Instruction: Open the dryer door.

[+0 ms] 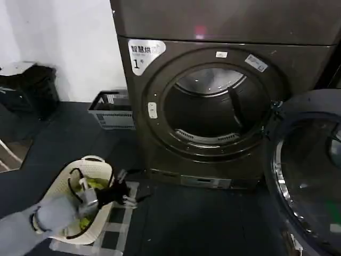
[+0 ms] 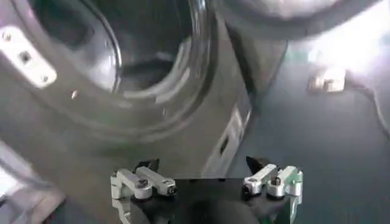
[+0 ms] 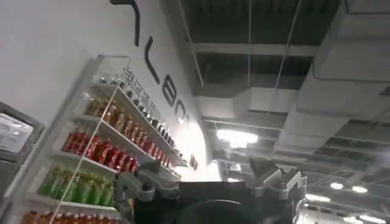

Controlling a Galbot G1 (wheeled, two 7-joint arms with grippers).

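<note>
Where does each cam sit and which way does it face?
Head view: on the head, looking forward and down at the dryer, its dryer door swung open; left arm low with left gripper.
Left wrist view: faces the drum opening; left gripper open.
Right wrist view: tilted up at ceiling and shelves; right gripper open.
Shared: head and left wrist views show the dryer.

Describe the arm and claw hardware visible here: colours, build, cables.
Left arm: rounded light-grey shell ending in a metal wrist. Left claw: black body, silvery-white finger links with dark screws, black fingertips. Right claw has the same build. A black cable loops near the left claw; no markings are discernible.
</note>
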